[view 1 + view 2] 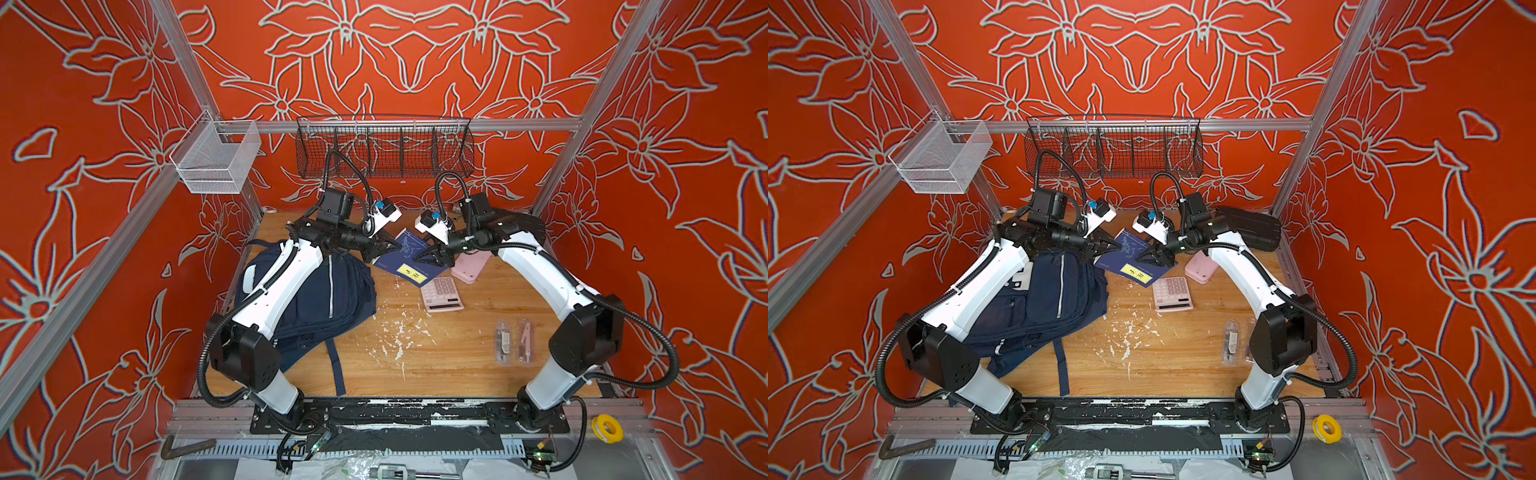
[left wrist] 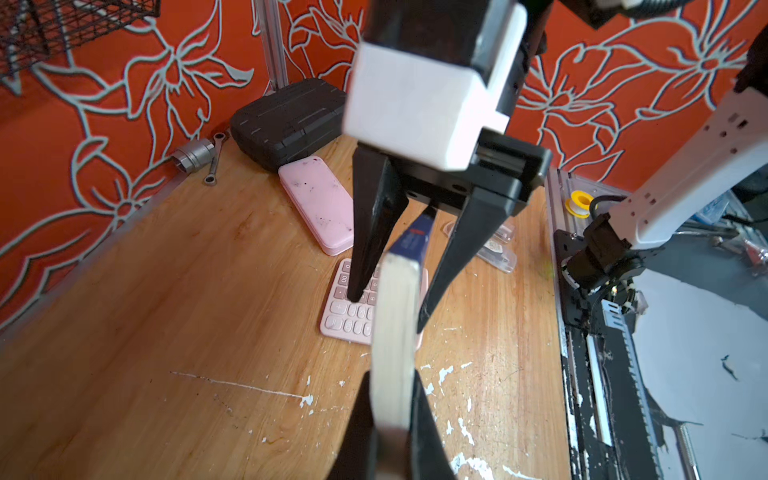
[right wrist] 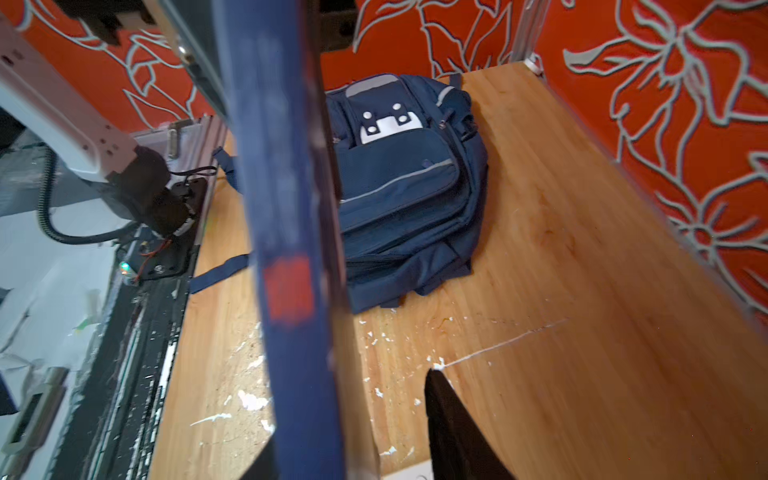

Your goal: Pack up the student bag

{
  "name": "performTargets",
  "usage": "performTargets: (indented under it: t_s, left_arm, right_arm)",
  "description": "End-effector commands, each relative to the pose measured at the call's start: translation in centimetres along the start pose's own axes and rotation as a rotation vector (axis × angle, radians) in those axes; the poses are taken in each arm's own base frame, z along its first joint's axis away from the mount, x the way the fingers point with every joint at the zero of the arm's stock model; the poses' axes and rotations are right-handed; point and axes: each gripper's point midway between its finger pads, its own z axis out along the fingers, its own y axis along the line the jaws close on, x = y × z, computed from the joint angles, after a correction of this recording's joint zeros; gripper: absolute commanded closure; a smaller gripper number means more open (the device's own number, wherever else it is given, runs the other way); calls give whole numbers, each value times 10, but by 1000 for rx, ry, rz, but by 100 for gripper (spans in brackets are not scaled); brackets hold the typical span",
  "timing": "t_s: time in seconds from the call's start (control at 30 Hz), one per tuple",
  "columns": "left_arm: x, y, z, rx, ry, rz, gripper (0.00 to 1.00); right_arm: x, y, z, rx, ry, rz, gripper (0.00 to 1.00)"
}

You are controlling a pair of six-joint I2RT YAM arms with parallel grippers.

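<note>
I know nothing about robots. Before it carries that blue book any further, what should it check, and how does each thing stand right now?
1. Left gripper shut on the blue book: ok.
2. Right gripper jaws open, clear of the book on both sides: ok.
3. Book held up off the wooden table: ok.
4. Student bag open to take the book: cannot tell; it lies flat and no opening shows.
</note>
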Motion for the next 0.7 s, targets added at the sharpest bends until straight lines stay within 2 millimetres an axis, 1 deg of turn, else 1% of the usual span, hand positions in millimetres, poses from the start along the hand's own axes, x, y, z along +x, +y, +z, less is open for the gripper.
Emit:
performTargets:
  t_s: [0.0,0.07,0.13,0.17,0.2,0.27,0.4,0.53,0.67]
  left_arm:
    - [-35,-8,-21,36,-134,-30,100]
    - [-38,-10,-24,36,-146,-58,100]
    - [-42,-7,-27,32,-164,-100,100]
    - [-44,-5,-29,27,-177,-121,100]
    - [-47,-4,-30,26,-187,-141,100]
    - [-51,-5,-32,36,-205,-167,100]
    - [-63,-9,-36,60,-263,-181,100]
    - [-65,-12,-35,92,-291,-191,100]
    - [-65,-10,-34,90,-294,-206,100]
  right_arm:
    - [3,-28,-20,150,-48,82,51]
    - [-1,-37,-34,164,-154,145,45]
    - [-4,-45,-47,174,-270,196,36]
    - [-7,-50,-56,187,-330,210,33]
    - [-8,-51,-61,188,-376,216,32]
    - [-6,-51,-65,172,-422,233,31]
    - [-8,-43,-61,73,-480,269,31]
    - [-18,-40,-65,26,-594,260,31]
    - [-30,-33,-68,-106,-647,289,35]
